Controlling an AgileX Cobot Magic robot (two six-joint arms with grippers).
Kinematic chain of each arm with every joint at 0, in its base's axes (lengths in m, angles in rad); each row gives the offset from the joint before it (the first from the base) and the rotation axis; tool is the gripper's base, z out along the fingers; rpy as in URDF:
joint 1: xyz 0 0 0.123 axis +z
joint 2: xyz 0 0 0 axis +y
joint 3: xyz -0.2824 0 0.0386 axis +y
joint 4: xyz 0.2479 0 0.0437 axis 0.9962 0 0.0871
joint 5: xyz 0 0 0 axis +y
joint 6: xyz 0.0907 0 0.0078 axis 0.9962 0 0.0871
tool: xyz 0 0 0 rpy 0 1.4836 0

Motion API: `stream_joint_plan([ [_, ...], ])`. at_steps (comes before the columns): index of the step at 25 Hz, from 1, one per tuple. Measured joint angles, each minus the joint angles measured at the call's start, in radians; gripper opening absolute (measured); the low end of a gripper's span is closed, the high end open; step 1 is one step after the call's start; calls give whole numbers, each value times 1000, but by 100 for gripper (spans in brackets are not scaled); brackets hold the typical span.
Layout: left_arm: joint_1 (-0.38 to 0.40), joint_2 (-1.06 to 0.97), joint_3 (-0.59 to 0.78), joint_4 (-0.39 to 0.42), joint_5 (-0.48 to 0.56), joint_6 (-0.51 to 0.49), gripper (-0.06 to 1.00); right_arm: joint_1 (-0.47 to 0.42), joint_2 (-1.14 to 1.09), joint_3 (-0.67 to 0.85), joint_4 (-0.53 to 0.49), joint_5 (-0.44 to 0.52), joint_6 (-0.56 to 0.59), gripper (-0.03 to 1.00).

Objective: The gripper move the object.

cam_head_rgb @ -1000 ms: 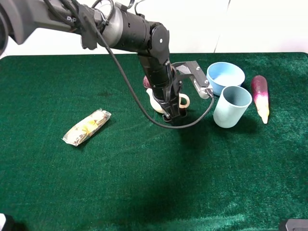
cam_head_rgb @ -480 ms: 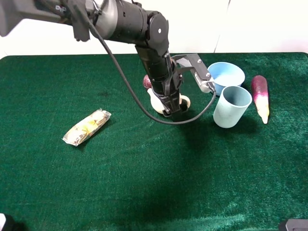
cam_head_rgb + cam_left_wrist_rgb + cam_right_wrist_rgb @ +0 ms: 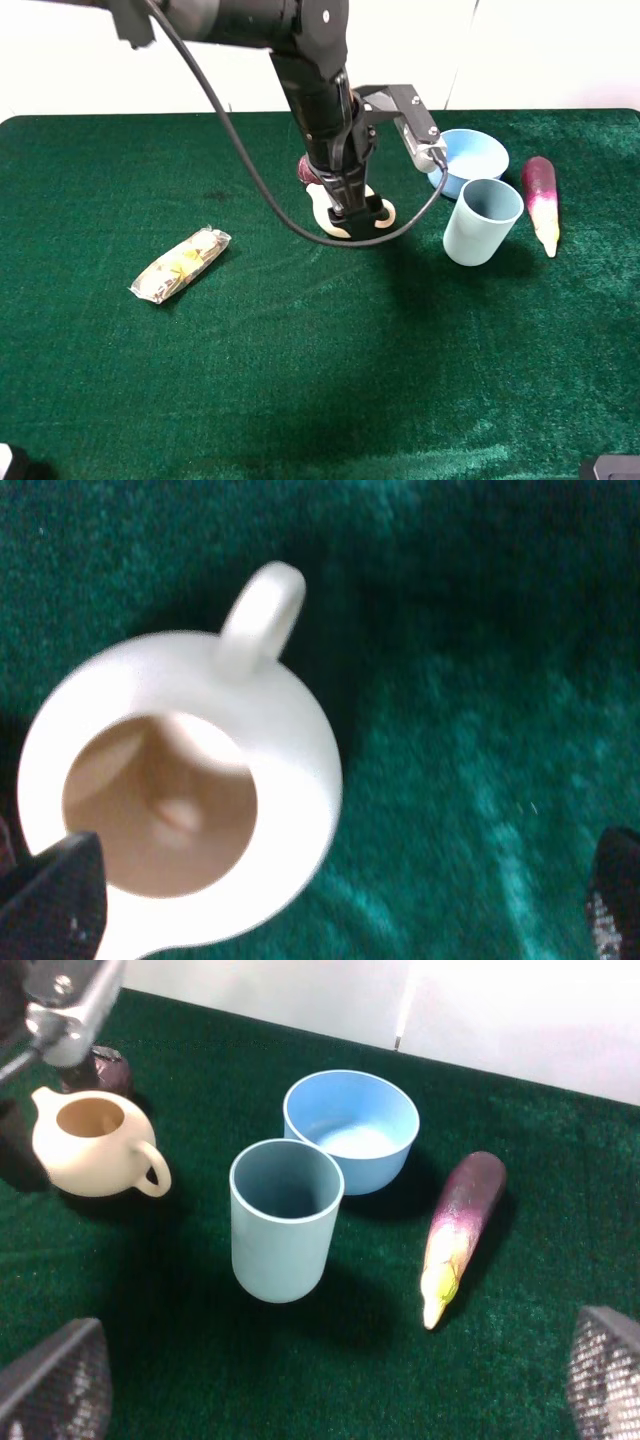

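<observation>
- Teapot (image 3: 180, 780) stands upright on the green counter (image 3: 300, 380), its brown opening facing up.
- Left claw (image 3: 355, 212) hangs directly above the teapot with its jaws spread wide and nothing held. One finger (image 3: 50, 900) sits at the teapot's rim; contact can't be judged. The other is well apart from the pot.
- Right claw (image 3: 330, 1378) is also spread wide and empty, well apart from the teapot.
- Dark red ball (image 3: 105, 1068) is just behind the teapot.
- Blue cup (image 3: 285, 1218) is near the teapot's handle side, with the blue bowl (image 3: 350, 1130) behind it.
</observation>
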Motion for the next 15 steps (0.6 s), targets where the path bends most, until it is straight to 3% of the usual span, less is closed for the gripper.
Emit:
stream_joint_plan([
  [4,0,-72,-2,16,83,-48,95,0,0,0,1,0,0,69],
  [9,14,-173,-5,32,198,-182,95,0,0,0,3,-1,0,69],
  [15,50,-298,-5,134,371,-333,95,0,0,0,3,-1,0,69],
])
